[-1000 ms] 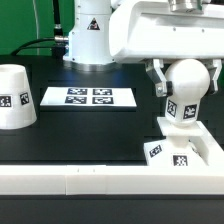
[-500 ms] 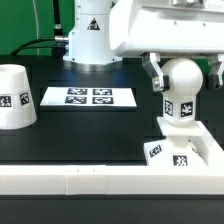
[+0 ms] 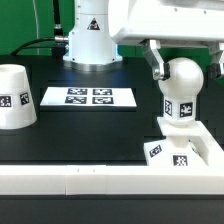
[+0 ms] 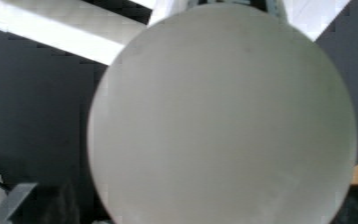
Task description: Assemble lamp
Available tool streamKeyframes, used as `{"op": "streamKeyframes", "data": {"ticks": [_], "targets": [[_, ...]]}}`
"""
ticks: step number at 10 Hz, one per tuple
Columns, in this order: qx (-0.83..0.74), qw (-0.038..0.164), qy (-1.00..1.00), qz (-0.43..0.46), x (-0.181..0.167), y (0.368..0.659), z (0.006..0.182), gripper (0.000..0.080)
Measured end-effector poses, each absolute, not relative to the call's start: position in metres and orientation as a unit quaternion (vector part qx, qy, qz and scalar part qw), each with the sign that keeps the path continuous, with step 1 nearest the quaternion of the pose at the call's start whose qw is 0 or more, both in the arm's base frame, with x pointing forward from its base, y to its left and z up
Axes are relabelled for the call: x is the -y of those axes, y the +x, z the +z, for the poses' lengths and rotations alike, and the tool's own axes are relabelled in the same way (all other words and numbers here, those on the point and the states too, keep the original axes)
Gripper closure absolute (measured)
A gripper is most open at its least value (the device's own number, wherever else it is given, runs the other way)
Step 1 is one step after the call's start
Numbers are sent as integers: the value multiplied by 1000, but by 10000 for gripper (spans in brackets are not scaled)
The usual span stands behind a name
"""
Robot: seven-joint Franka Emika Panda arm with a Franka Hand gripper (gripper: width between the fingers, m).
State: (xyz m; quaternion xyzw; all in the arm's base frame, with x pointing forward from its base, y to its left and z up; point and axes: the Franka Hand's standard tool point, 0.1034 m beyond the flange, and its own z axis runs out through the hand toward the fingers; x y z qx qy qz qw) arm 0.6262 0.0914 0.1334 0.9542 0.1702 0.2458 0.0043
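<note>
Nearest, along the desk's [image 3: 60, 140] front edge, lies the long white rail [image 3: 90, 182]. Just behind it, in the front corner on the exterior view's right, sits the lamp's square base [image 3: 200, 152], tags facing the camera. The bulb [image 3: 184, 95] stands upright on it, neck down in the base and round head on top. Whether it is seated fully home I cannot tell.

My fingers [image 3: 187, 70] straddle that head high up, one on each side. They are spread apart, with what looks like the pad on the exterior view's left against the plastic and a gap only at the other. In the wrist view the bulb [image 4: 220, 120] fills nearly everything, so I am over it but off-centre.

I judge the step in hand to be letting go of the bulb cleanly. To do that well I should lift straight up along the bulb's axis. Any sideways drift would catch a pad on the head and tilt it in the base. I should turn away only once I am above the head.

Farther back, by the edge on the exterior view's left, the shade [image 3: 15, 97] waits wide mouth down, well apart from the base. It is probably my next pickup. Beyond, mid-desk, lies the marker board [image 3: 87, 96].
</note>
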Motion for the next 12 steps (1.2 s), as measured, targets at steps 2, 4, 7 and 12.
{"op": "streamKeyframes", "data": {"ticks": [2,4,7,12], "targets": [[-171,4,956,238,-91,625,131,100],[-175,0,969,173,-93,622,124,100],[-179,-7,982,55,-93,613,123,100],[-178,-8,983,36,-88,612,120,100]]}}
